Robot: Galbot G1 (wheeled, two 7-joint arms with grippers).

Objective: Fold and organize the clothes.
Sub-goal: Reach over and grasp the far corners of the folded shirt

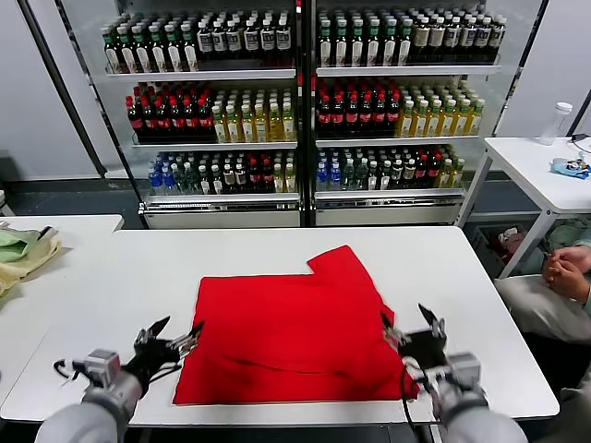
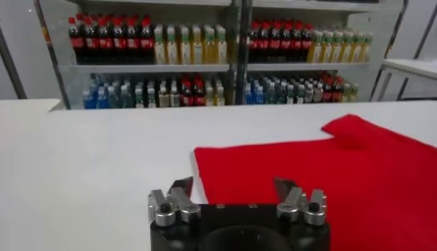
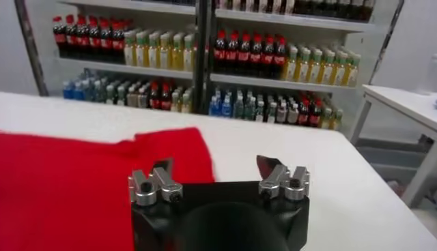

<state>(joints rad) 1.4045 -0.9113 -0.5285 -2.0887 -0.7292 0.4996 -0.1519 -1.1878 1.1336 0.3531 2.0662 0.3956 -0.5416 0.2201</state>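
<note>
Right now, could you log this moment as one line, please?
red T-shirt: partly folded, flat on table | left gripper: open, near-left corner | right gripper: open, near-right edge

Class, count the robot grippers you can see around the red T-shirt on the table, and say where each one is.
2. The left gripper, open, sits at the red T-shirt's near left corner; the right gripper, open, at its near right corner.

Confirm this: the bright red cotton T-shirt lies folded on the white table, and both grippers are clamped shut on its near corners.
Not quite. The bright red cotton T-shirt does lie on the white table, but the left gripper and right gripper are open, holding nothing. The wrist views show it.
</note>
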